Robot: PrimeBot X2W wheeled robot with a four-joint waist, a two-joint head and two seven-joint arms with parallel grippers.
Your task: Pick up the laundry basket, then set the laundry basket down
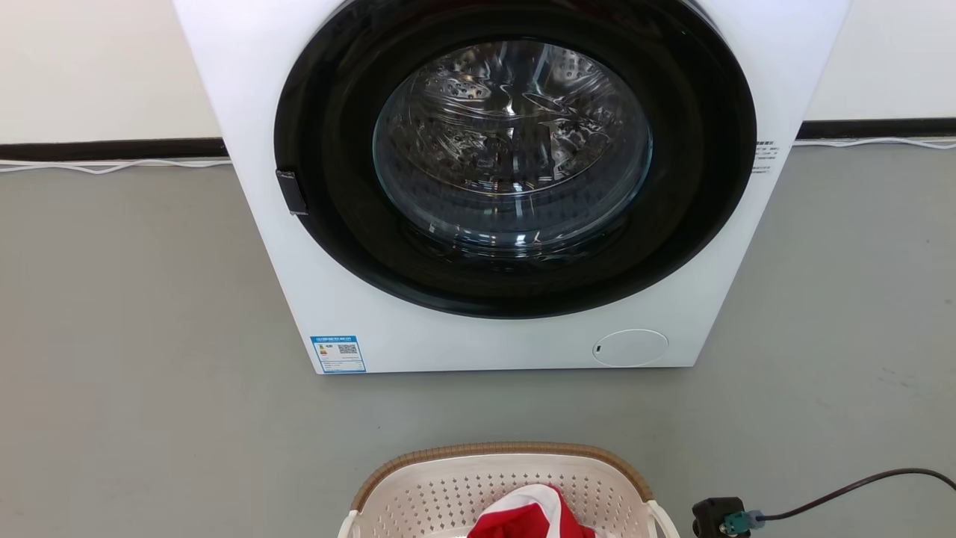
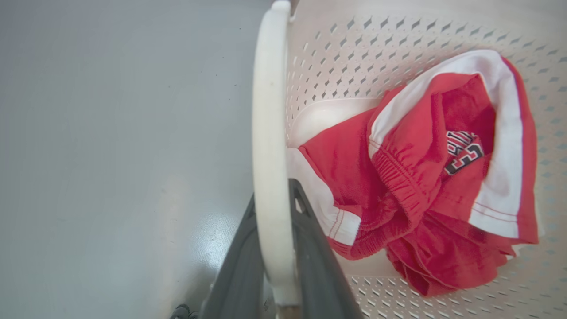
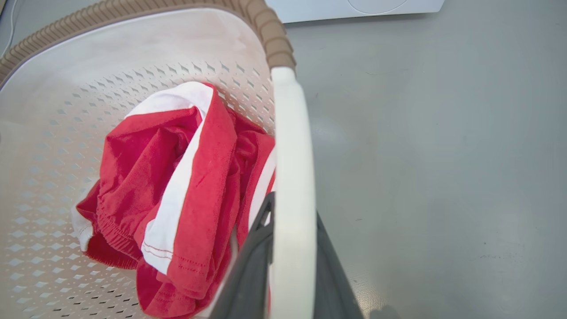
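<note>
The left hand [image 2: 273, 191] and right hand [image 3: 293, 208] gripped the loop handles [image 2: 268, 110] at nine and three o'clock of the laundry basket [image 1: 448, 486]. Its stiff, light plastic looked easy to lift level.

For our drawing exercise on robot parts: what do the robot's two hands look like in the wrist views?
The left hand and right hand each have two long, flat, dark grey fingers tapering to the tip, with a triangular cut-out near one tip.
</note>
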